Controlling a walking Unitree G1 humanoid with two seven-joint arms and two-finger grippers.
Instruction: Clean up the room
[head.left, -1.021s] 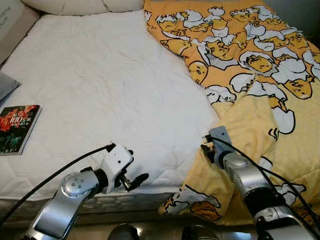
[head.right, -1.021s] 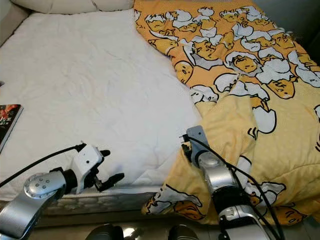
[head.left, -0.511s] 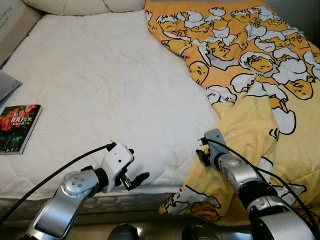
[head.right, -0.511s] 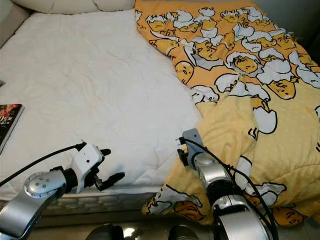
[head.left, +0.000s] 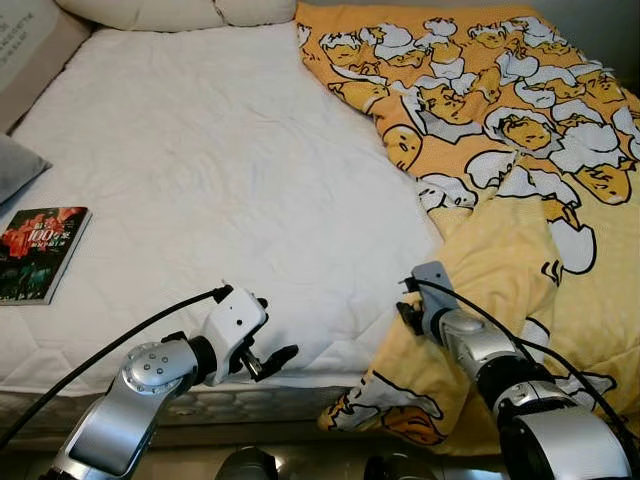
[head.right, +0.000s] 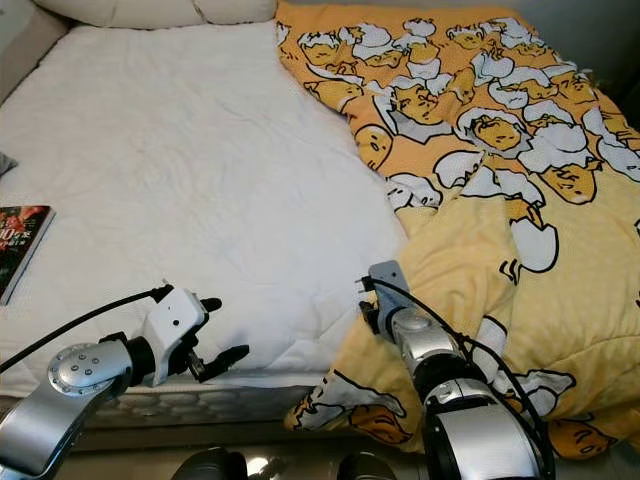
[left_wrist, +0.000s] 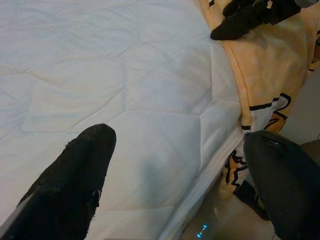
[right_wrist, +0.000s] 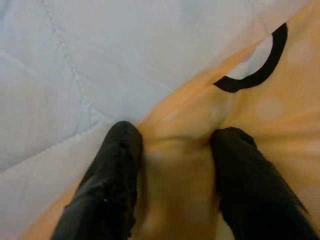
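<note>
A yellow blanket (head.left: 500, 130) printed with egg cartoons covers the right half of the bed and hangs over the near edge. My right gripper (head.left: 408, 310) sits at the blanket's left border near the bed's front edge. In the right wrist view its black fingers (right_wrist: 112, 175) stand apart on either side of a puckered fold of the yellow cloth (right_wrist: 175, 165), so it is not shut on the blanket. My left gripper (head.left: 272, 340) hovers open over the white mattress (head.left: 200, 170) at its front edge, holding nothing. The left wrist view has its two fingers (left_wrist: 75, 185) spread wide above the quilted sheet.
A book (head.left: 40, 252) with a dark red cover lies on the mattress at the left. A grey cushion (head.left: 15, 165) pokes in at the left edge. Pillows (head.left: 150, 12) lie along the head of the bed. Floor (head.left: 300, 455) runs below the bed's front edge.
My right gripper has drawn back a little toward the bed's front edge, still on the blanket's border. The left arm has stayed put. The camera shifted slightly.
</note>
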